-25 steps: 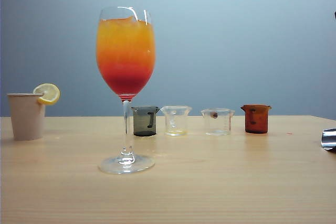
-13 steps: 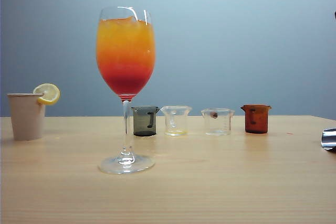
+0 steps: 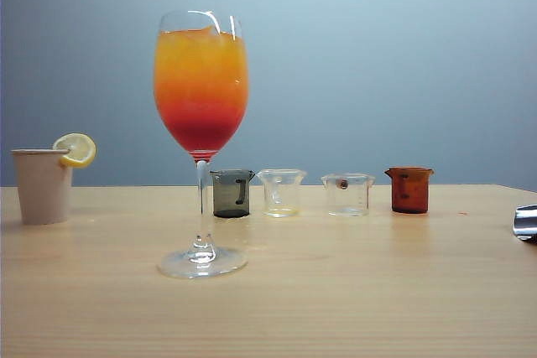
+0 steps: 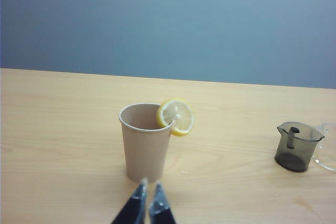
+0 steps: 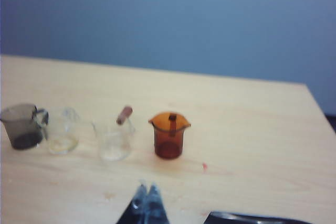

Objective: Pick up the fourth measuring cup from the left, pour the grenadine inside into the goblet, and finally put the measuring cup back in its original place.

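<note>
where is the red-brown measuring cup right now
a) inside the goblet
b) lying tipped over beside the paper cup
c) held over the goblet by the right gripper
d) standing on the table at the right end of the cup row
d: the red-brown measuring cup stands upright on the table, rightmost in the row, with the right gripper apart from it, jaws shut and empty.

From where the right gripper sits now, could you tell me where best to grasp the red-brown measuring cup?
Probably the body of the red-brown measuring cup, below its flared rim. It stands upright, handle facing the shut right gripper, so open the jaws and straddle the walls beside the handle. Approach from the table's near edge; the clear measuring cup crowds one side.
</note>
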